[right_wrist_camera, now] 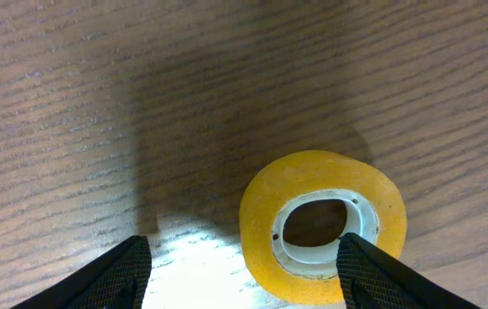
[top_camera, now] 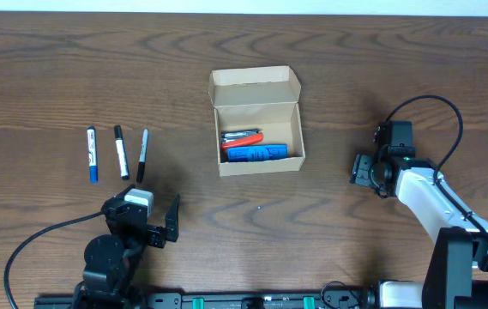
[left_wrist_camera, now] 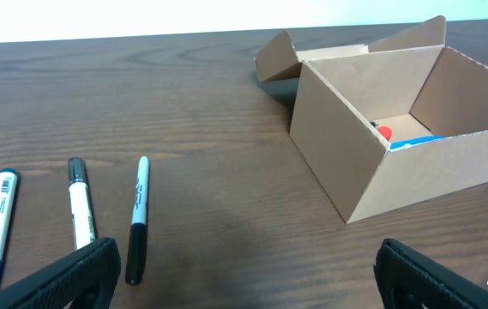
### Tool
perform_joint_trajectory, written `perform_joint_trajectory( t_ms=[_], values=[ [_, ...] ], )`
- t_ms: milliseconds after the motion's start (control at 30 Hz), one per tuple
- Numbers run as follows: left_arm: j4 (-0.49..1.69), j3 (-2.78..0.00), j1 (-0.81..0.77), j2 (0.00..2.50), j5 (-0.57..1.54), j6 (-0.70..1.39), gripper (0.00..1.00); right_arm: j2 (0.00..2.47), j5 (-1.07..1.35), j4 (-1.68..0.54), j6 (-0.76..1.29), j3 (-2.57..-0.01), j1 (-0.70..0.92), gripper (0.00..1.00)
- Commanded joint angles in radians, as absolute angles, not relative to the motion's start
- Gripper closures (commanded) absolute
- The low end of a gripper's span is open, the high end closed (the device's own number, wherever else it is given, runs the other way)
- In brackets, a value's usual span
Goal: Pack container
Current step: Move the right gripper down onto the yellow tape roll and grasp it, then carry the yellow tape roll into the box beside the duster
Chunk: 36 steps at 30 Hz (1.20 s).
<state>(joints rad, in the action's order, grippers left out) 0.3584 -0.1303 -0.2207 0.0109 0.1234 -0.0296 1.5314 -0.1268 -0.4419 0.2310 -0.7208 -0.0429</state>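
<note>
Right gripper (right_wrist_camera: 244, 249) gapes over a tape roll (right_wrist_camera: 329, 176) hidden overhead; left gripper (left_wrist_camera: 248, 251) wide, empty.

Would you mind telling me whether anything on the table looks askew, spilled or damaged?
Nothing stands out. The small tan cardboard box sits upright, lid open; three marker pens lie in a tidy row; a yellow tape roll lies flat under the open right pincer.

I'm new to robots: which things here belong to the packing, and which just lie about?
For the job: container, blue item inside it, three markers (probably), tape roll by right gripper.
Lying about: only cables.
</note>
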Motion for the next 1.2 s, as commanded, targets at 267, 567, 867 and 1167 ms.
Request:
perform_joint_trajectory(
  t_ms=[267, 567, 867, 1167],
  values=[
    [0.362, -0.109, -0.223, 0.004, 0.111, -0.026, 0.04, 1.545, -0.120, -0.371, 0.246, -0.651, -0.059, 0.50],
    [0.362, -0.109, -0.223, 0.004, 0.111, -0.026, 0.05, 1.545, -0.120, -0.367, 0.246, -0.651, -0.059, 0.72],
    [0.362, -0.109, -0.223, 0.004, 0.111, -0.026, 0.05, 1.545, -0.120, -0.366, 0.246, -0.653, -0.059, 0.75],
    [0.362, -0.109, -0.223, 0.004, 0.111, -0.026, 0.05, 1.517, -0.062, -0.482, 0.236, -0.796, -0.058, 0.77]
  ],
)
